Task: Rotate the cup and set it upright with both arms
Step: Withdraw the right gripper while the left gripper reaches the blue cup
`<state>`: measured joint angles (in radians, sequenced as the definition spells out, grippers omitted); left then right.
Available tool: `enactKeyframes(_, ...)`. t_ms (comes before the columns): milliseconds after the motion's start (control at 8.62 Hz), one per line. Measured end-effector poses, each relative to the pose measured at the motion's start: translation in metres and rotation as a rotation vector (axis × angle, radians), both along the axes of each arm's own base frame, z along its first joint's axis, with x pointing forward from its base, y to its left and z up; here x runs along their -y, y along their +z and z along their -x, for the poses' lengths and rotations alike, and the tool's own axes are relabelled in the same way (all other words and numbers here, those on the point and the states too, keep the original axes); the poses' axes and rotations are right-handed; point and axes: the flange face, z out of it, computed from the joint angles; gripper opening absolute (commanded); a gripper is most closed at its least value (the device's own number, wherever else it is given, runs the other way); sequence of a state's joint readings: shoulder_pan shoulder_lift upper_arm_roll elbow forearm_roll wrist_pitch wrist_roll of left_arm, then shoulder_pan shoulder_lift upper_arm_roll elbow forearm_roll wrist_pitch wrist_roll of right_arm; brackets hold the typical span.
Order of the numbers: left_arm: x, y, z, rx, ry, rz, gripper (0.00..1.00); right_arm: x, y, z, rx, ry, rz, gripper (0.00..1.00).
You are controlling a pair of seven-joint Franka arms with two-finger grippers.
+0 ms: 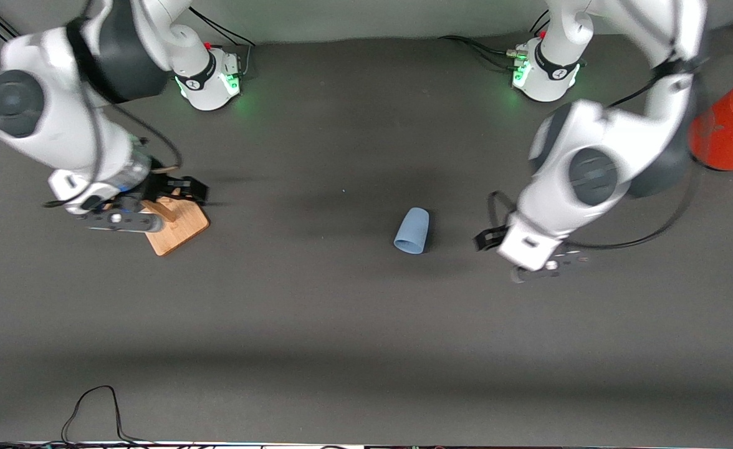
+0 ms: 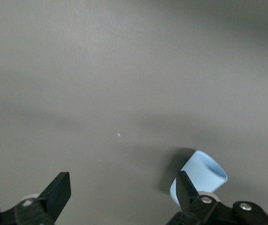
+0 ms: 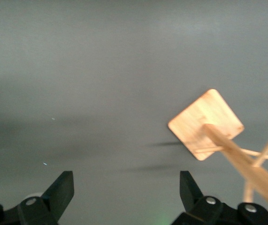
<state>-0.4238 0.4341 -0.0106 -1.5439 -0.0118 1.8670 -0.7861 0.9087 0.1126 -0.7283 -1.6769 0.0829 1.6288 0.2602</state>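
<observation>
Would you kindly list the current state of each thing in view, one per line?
Cup: lying on its side on the table, untouched.
Left gripper: jaws open, empty, beside the cup toward the left arm's end.
Right gripper: jaws open, empty, over the wooden rack.
Wooden rack: standing upright on its square base.
Orange can: upright at the table's edge, grey lid on.

You have: cup [image 1: 412, 231], plain pale blue; table [image 1: 316, 324], flat dark grey; wooden rack [image 1: 176, 226], light tan; can [image 1: 725, 134], orange-red with grey lid; arms white with dark grey bands; bases lit green; grippers black.
</observation>
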Motion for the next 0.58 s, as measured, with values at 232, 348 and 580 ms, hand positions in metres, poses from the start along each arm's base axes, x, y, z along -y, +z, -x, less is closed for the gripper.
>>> enactKeyframes(232,0.026,-0.057,-0.001,-0.078,0.134,-0.078,1.00,0.036,0.015,-0.003,0.001,-0.010,-0.007,1.00)
enactKeyframes(348,0.040,-0.078,0.004,-0.132,0.196,-0.131,1.00,0.046,0.020,-0.005,0.009,-0.014,-0.009,1.00)
enactKeyframes(580,0.067,-0.093,0.001,-0.211,0.394,-0.225,1.00,0.055,0.032,-0.008,0.034,-0.023,-0.011,1.00)
